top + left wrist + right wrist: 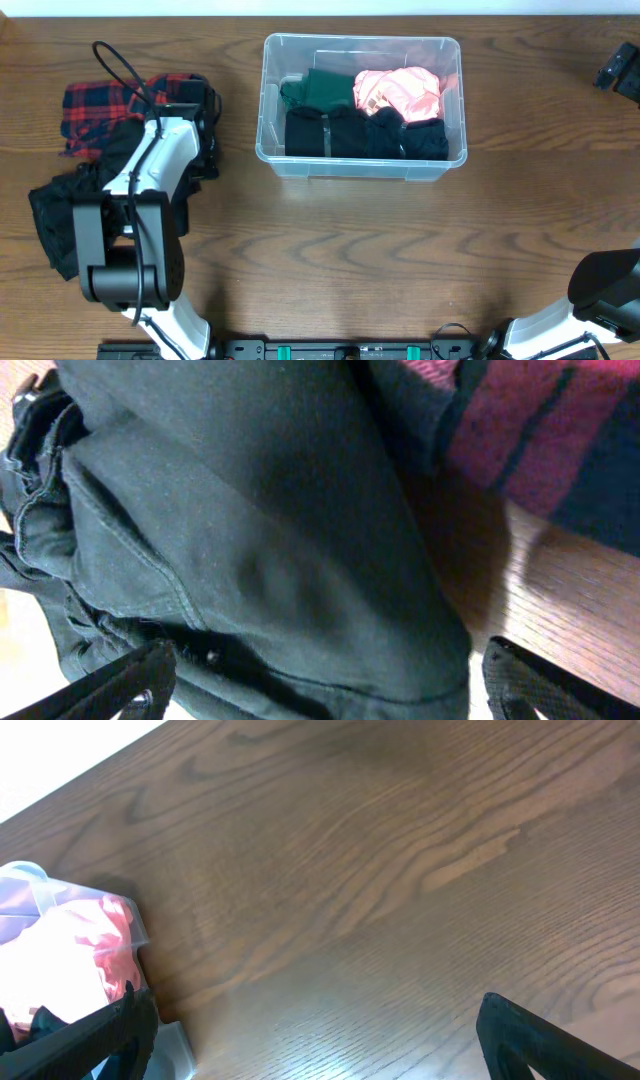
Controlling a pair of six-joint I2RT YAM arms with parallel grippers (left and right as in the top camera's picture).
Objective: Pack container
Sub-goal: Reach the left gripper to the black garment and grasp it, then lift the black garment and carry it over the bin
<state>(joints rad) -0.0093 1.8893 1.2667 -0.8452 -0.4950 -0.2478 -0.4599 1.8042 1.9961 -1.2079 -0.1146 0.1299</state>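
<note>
The clear container (270, 70) stands at the back middle of the table and holds a green garment (320, 88), a pink garment (400, 92) and black clothes (365, 135). My left gripper (200, 105) is low over a pile of clothes to the left of the container. In the left wrist view it (330, 685) is open, with a black garment (250, 540) lying between its fingers and a red plaid garment (540, 430) beside it. My right gripper (315, 1040) is open and empty above bare table. A corner of the container (140, 935) shows to its left.
The pile on the left holds the red plaid garment (95, 110) and black clothes (55, 215). The right arm's body (605, 285) is at the front right corner. A black part (625, 70) shows at the back right edge.
</note>
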